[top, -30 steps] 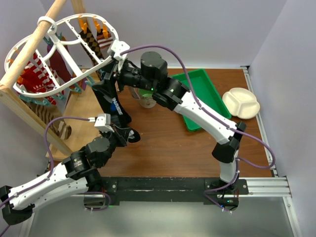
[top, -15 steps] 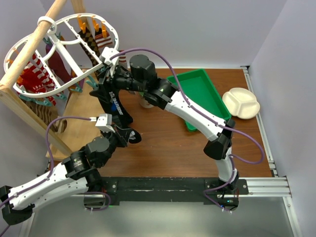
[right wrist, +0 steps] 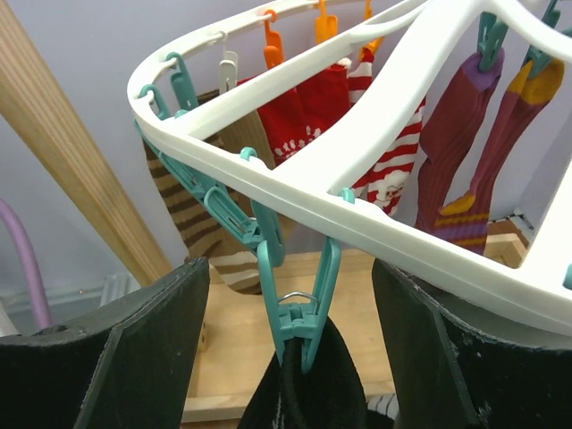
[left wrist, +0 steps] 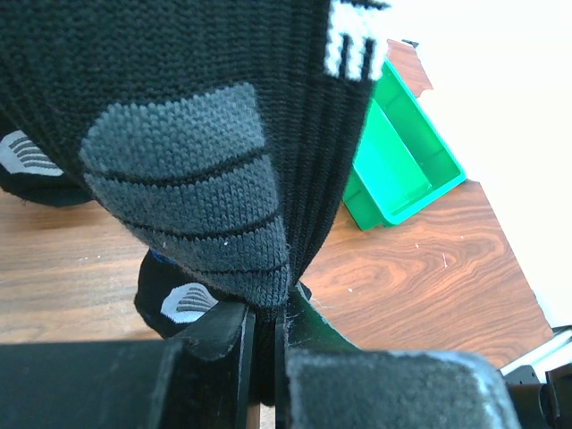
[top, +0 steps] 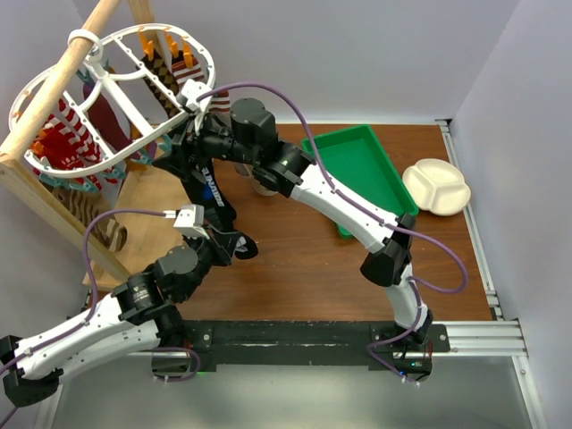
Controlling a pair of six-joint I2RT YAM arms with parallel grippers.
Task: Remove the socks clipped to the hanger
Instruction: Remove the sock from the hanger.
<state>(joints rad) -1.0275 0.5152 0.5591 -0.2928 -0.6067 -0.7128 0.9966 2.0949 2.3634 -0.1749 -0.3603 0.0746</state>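
The white hanger (top: 156,134) hangs from a wooden pole at the far left. Red-and-white striped (right wrist: 393,170), maroon (right wrist: 456,143) and brown striped (right wrist: 192,219) socks hang from its clips. A black sock (top: 207,183) hangs from a teal clip (right wrist: 299,308) on the near rim (right wrist: 375,228). My right gripper (top: 179,143) is open, its fingers (right wrist: 143,344) on either side of that clip, not touching it. My left gripper (top: 238,243) is shut on the black sock's lower end (left wrist: 206,179), well above the table.
A green tray (top: 357,174) lies at the back centre and a white divided plate (top: 436,186) at the right. The wooden pole frame (top: 54,206) and its wooden base (top: 147,210) stand at the left. The pole (right wrist: 71,161) is close to the left of my right fingers.
My right arm has moved left and down to the hanger's near rim, bringing its open fingers around the teal clip. The left gripper has stayed shut on the black sock.
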